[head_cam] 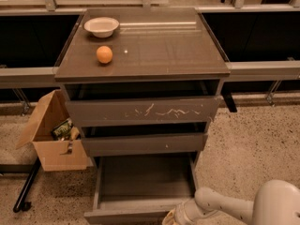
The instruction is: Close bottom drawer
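The bottom drawer [140, 179] of the dark grey-brown cabinet stands pulled far out, its shallow grey inside bare. Its plain front edge [124, 215] shows at the bottom of the camera view. My white arm comes in from the bottom right, and my gripper [172, 217] sits at the right end of that front edge, mostly cut off by the frame. The two drawers above, one with white scratch marks [143, 110] and one with a small white speck [145, 144], stand slightly out.
On the cabinet top [187, 46] lie an orange [104, 54] and a white bowl [101, 26]. An open cardboard box [51, 137] with items stands on the speckled floor at the left, next to a black bar [26, 189]. A rail runs behind.
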`<state>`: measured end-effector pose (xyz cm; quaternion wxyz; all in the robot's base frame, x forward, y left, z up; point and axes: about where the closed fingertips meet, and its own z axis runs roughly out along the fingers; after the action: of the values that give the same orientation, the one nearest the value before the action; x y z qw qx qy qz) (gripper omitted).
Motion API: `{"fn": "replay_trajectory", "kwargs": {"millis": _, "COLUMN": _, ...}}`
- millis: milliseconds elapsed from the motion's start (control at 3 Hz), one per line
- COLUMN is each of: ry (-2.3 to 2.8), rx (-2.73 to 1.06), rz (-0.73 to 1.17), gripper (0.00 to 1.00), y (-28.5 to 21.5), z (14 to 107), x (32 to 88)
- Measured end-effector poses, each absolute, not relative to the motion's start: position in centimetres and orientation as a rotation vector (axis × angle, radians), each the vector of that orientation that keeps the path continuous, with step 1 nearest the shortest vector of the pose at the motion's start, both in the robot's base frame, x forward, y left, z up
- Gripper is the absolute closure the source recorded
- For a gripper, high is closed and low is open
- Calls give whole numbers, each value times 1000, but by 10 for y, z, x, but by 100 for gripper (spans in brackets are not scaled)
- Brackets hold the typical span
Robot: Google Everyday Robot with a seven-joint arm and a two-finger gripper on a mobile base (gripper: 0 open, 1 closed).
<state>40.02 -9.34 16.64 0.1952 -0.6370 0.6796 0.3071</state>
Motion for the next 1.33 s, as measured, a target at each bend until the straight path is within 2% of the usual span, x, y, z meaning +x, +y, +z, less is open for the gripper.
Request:
{"fn": "replay_trajectory", "kwargs": {"millis": 1000, "ry": 1904, "rx": -1785, "rz": 861, "gripper": 12, "y": -93, "z": 166, "x": 400}}
{"fn": "replay_trajectory", "kwargs": {"millis": 1333, "ry": 1904, "rx": -1785, "rz": 861, "gripper": 0, "y": -93, "z": 166, "x": 400}}
